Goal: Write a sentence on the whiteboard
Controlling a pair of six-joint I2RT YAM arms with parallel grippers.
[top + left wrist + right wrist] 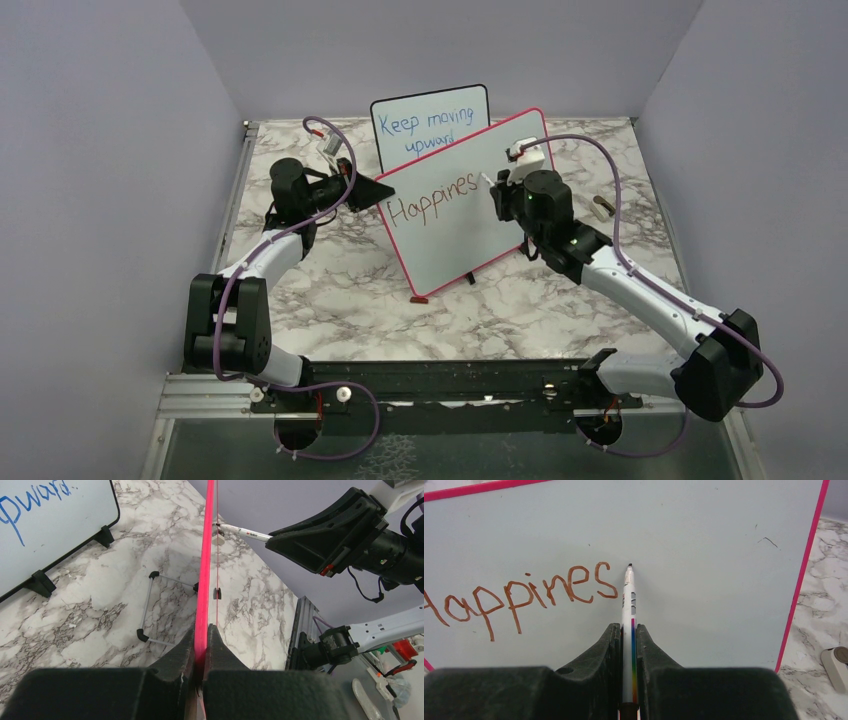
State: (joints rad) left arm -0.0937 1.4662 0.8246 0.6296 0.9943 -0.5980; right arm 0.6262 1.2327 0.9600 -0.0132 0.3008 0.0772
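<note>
We see the whiteboard (pixel 450 240) standing on the worktop (pixel 330 270), its long axis running left to right. Our left fingers (pixel 175 662) clamp its pink edge. Our right fingers (pixel 596 655) grip a marker (pixel 629 600), its tip pointing at the board just after the sentence (pixel 524 595), "Happines".

Pink-framed whiteboard (pixel 470 225): sentence (pixel 432 202) reads "Happines", brownish-red. Blk-framed board (pixel 478 108): "Keep moving upward", blue.

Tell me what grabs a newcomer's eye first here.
The pink-framed whiteboard stands at the centre of the top view, bearing the brownish-red word "Happines". The right tool holds a marker, its tip just right of the last s. The left tool clamps the board's left edge.
</note>
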